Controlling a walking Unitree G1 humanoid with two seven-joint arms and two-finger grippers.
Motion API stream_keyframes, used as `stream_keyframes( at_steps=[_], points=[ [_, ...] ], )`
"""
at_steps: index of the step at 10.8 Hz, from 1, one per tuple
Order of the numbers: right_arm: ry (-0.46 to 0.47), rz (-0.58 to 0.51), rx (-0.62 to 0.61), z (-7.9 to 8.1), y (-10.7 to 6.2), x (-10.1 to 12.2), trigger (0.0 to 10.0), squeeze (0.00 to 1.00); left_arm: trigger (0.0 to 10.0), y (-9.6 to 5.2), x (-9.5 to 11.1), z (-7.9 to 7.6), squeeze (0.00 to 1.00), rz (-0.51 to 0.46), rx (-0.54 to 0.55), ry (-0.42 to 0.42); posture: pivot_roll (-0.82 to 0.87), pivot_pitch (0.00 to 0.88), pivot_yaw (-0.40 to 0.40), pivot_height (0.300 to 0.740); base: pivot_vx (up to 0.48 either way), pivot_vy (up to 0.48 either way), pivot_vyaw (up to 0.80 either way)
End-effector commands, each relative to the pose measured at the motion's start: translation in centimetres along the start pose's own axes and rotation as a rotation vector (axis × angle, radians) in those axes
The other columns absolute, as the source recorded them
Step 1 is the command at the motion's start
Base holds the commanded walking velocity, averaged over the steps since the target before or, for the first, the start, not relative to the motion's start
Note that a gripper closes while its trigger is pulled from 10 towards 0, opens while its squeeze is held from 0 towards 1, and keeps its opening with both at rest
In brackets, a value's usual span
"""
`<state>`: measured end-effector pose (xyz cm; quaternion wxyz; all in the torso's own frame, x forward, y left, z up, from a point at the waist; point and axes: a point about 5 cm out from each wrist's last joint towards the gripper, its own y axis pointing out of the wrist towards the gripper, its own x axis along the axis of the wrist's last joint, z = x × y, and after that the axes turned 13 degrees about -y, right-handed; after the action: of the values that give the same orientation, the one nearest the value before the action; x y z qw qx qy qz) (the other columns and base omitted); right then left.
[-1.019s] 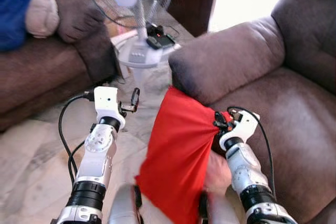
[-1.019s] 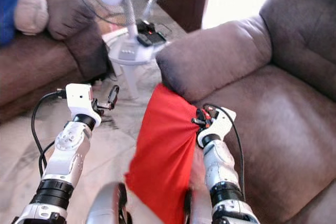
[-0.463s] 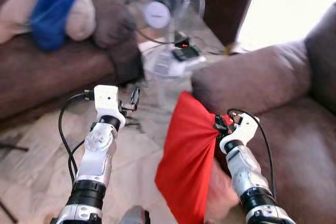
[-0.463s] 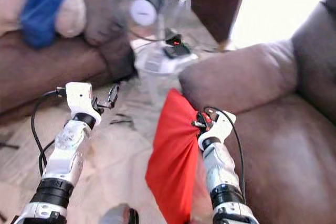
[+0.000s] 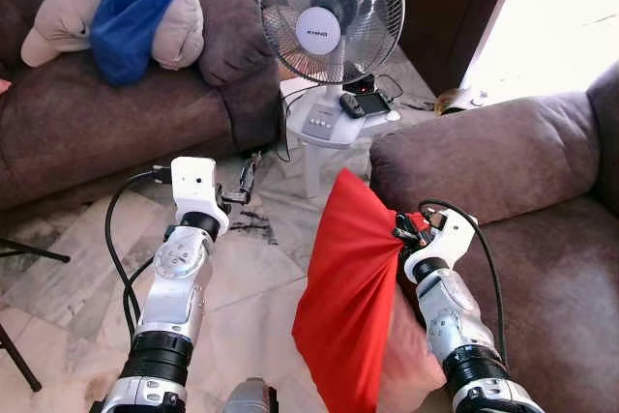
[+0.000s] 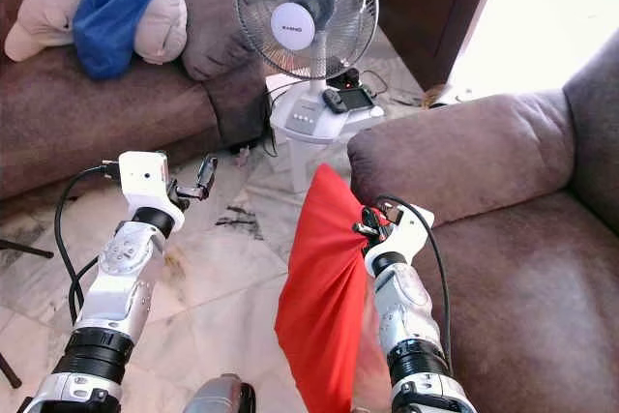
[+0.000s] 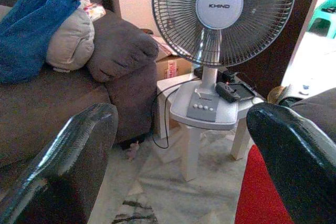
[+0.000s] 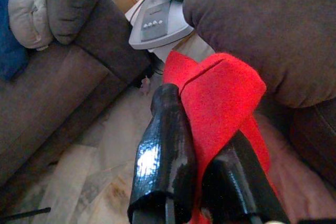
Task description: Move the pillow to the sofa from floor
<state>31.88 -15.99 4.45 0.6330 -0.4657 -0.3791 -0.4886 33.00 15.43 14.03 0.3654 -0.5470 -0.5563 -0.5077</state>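
- Swung leftward, the head camera now takes in the whole fan (image 5: 328, 26); the red pillow (image 5: 350, 287) hangs as before, beside the sofa (image 5: 503, 157) armrest
- right gripper (image 8: 202, 145) pinches its edge
- left gripper (image 5: 247, 181) is held open over the floor (image 5: 77, 278)

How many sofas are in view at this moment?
2. One brown sofa stands at the robot's left, carrying a blue bag. The other sofa is at its right, beside the red pillow gripped in the right tool. More may lie outside the views.
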Motion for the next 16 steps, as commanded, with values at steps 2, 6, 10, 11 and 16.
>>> stream_keyframes(
  at_steps=[2,6,10,11,16],
  points=[
    [-0.048,-0.174,0.022,0.1,0.8,4.2,10.0,0.00,10.0,-0.2,-0.2,0.3,0.00,0.018,0.006,-0.003,0.08,0.068,0.003,0.740,0.000,0.000,0.00],
    [-0.031,-0.368,0.355,4.6,0.3,8.4,10.0,0.00,10.0,0.6,0.8,1.0,0.00,-0.001,0.005,0.012,0.10,0.026,0.035,0.740,0.000,0.000,0.00],
    [0.014,-0.472,0.567,7.8,-0.4,10.6,10.0,0.00,10.0,1.1,1.6,1.3,0.00,-0.022,0.003,0.026,0.11,0.014,0.041,0.740,0.000,0.000,0.00],
    [0.015,-0.449,0.588,7.8,-0.6,10.0,10.0,0.00,10.0,1.1,1.6,1.4,0.00,-0.022,0.006,0.028,0.12,0.013,0.037,0.740,0.000,0.000,0.00],
    [-0.039,-0.292,0.763,8.5,-1.8,5.8,10.0,0.00,10.0,0.9,1.3,1.6,0.00,-0.020,0.020,0.025,0.12,0.021,0.029,0.740,0.000,0.000,0.00]
  ],
)
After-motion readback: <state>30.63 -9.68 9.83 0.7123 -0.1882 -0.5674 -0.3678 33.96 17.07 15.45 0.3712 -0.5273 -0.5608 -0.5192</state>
